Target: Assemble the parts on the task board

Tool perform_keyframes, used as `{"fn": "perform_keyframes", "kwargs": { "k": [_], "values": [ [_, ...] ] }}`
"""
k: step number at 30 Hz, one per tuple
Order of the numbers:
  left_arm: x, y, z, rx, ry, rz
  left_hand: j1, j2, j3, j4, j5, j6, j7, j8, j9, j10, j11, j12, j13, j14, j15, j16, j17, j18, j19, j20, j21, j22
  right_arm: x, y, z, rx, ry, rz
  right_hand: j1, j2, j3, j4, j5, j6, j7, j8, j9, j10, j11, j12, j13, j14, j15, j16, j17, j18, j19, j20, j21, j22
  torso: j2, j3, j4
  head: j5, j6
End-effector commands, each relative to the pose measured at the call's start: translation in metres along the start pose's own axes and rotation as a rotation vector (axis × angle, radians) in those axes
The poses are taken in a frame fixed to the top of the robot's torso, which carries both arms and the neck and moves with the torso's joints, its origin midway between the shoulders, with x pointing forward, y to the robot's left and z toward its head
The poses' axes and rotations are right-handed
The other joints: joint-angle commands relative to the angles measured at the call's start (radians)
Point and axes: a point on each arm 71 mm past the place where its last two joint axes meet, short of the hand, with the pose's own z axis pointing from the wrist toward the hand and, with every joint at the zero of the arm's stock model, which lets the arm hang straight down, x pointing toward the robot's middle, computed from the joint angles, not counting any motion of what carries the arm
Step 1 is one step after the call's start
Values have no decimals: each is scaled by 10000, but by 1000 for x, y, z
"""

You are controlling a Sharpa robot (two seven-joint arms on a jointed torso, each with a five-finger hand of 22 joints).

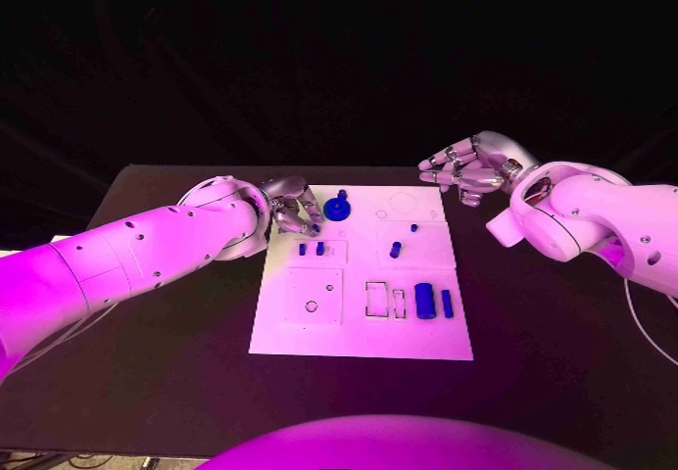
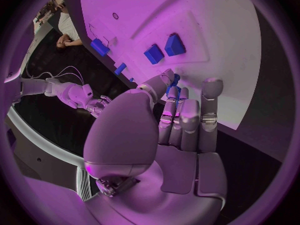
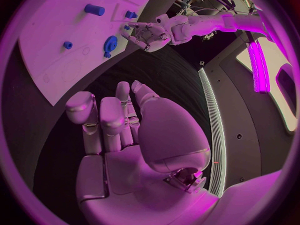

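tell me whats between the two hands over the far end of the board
In the head view, the blue gear sits beside the left hand; from there to the right hand, bare task board with faint outlines.

1. Black table [image 1: 565,343] spreads wide under everything, dark and matte.
2. Thin pale cable [image 1: 643,323] trails across the table's right side, near its edge.

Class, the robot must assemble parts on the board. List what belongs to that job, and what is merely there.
Belongs to the job:
task board
blue gear
blue pegs
blue cylinder
left robot hand, beside a small blue part

Merely there:
black table
right robot hand, off the board
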Motion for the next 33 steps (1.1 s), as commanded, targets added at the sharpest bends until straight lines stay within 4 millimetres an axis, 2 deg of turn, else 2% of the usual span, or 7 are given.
{"fn": "perform_keyframes", "kwargs": {
  "k": [1, 10, 16, 18, 19, 27, 33],
  "values": [
    [-1, -1, 0, 14, -79, -48, 26, -67, -75, 0, -56, -50, 4, -2, 6, -75, 11, -22, -9, -58, 4, -97, -143, 130, -76, 9, -222, -93, 1, 1, 0, -77, 120, -73, -111, -25, 4, 27, 55, 21, 37, 43, 1, -52, -7, 62, -10, -24, -16, -58, -13, 94, -10, 3, -63, -16, -10, -9, 6, 2, -19],
    [-4, 3, -6, 193, -193, -382, 11, -123, -284, 30, -58, -69, -17, 0, 7, -93, 4, 57, 4, -61, 8, -151, -213, 152, -101, 22, -400, -188, -1, -3, 1, 114, 145, -351, 27, -125, 115, -33, -19, 72, 25, 92, 9, -259, -15, -91, -141, -94, -19, -237, -160, 138, -141, -1, -236, -230, -3, -16, -9, 3, 28],
    [-11, 10, -17, 367, -627, -1744, -46, -95, -580, 135, -51, -81, -42, 14, 12, 30, -35, 244, 32, 46, -16, -71, -56, 134, -7, 18, -346, -209, -3, -8, 2, 229, 318, -1586, 375, -441, 506, -259, -319, 300, 1, 218, 24, -722, 3, -1916, -1630, -106, -17, -420, -308, 109, -46, -5, -186, -105, -12, -8, -2, -36, 69],
    [-16, 14, -21, 417, -1070, -2722, -63, -67, -648, 172, -47, -46, -46, 28, 18, 109, -50, 320, 38, 83, -29, -47, -32, 137, 23, 9, -377, -233, -2, -8, 3, 223, 486, -2186, 395, -594, 748, -305, -455, 384, 0, 211, 1, -267, 169, -3102, -2756, -6, 10, -479, -390, 80, 124, -18, -23, 101, -2, -7, -14, -32, 88],
    [-19, 17, -24, 435, -1303, -3305, -76, -46, -678, 196, -44, -16, -50, 39, 22, 146, -56, 357, 39, 48, -36, -98, -140, 159, -5, 5, -524, -292, -2, -8, 3, 206, 565, -2502, 557, -631, 898, -435, -424, 502, -18, 251, 15, -247, 72, -3491, -3090, 22, 12, -463, -374, 75, 145, -14, 0, 138, -5, -10, -13, -36, 90],
    [-33, 33, -40, 523, -2929, -8996, -89, 322, -437, 361, -11, 255, -108, 124, 40, 946, -188, 877, 128, -747, -130, -987, -1649, 393, -581, -59, -2152, -918, 5, -5, 7, -217, 930, -5798, 612, -913, 1369, -733, -586, 818, -71, 165, 4, 410, 63, -5040, -4539, 106, 18, -437, -349, 24, 266, 13, 134, 341, -21, -38, 3, -129, 219],
    [-26, 38, -56, 463, -3333, -12067, -8, 509, -215, 351, -7, 358, -204, 170, 49, 1497, -368, 1309, 256, -1020, -259, -1321, -2182, 428, -720, -172, -2461, -1052, 19, -4, 10, -432, 1105, -8129, 572, -1025, 1498, -803, -728, 921, -139, 18, 6, 484, 70, -5517, -5036, 131, 34, -426, -345, 18, 280, 16, 144, 363, -42, -66, 11, -373, 382]
  ]
}}
